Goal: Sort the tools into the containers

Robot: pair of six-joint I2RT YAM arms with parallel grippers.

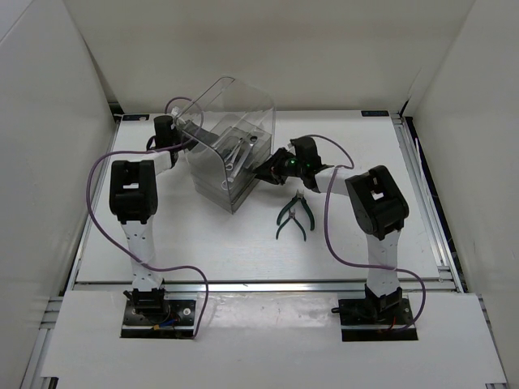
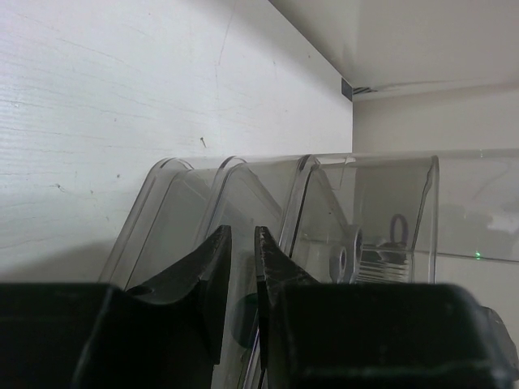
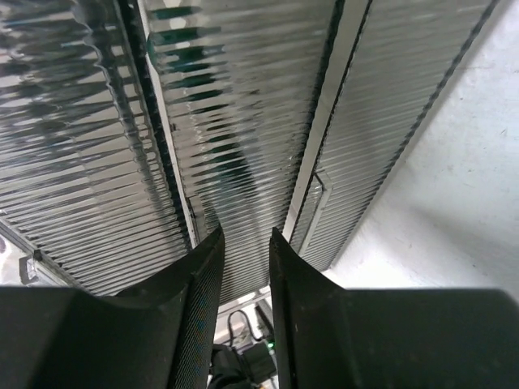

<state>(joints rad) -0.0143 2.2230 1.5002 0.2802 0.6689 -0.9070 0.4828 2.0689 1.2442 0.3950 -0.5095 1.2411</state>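
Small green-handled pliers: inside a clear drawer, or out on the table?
Out. The small pliers with dark green handles lie on the white table, apart from the clear plastic cabinet, handles spread apart.

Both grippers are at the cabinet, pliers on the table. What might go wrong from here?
1. The right gripper is at the ribbed drawer fronts; a pull may drag the whole cabinet instead of one drawer unless the left gripper braces it.
2. The pliers lie close to the right arm, whose withdrawal could knock them.
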